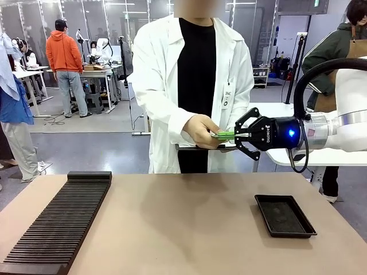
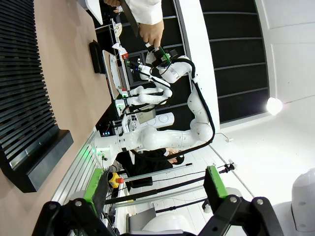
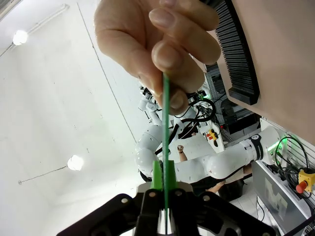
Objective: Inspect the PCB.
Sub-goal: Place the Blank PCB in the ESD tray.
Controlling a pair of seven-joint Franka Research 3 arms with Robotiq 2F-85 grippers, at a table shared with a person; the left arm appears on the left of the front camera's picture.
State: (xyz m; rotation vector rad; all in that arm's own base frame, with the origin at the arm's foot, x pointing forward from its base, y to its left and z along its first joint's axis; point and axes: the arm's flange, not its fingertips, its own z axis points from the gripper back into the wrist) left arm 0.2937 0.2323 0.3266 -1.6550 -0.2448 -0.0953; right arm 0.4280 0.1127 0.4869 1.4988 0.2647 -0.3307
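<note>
The black left gripper (image 2: pixel 155 189) hangs with its fingers spread and empty. Above the tan counter (image 1: pixel 183 229), a person's hand (image 1: pixel 200 130) and the right gripper (image 1: pixel 238 136), fingers closed, both pinch the thin green rectangular PCB (image 1: pixel 225 136). The handover looks midway, with the inspection likely still ahead.

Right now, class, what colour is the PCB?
The PCB is green, clearest edge-on in the right wrist view.

This is a robotics lab. A person in a long white lab coat (image 1: pixel 155 86) stands at the tan flat table (image 1: pixel 183 229). Behind lie a bare grey floor (image 1: pixel 86 149), glass partition walls (image 1: pixel 34 23) and white work tables (image 1: pixel 28 73) loaded with equipment.
</note>
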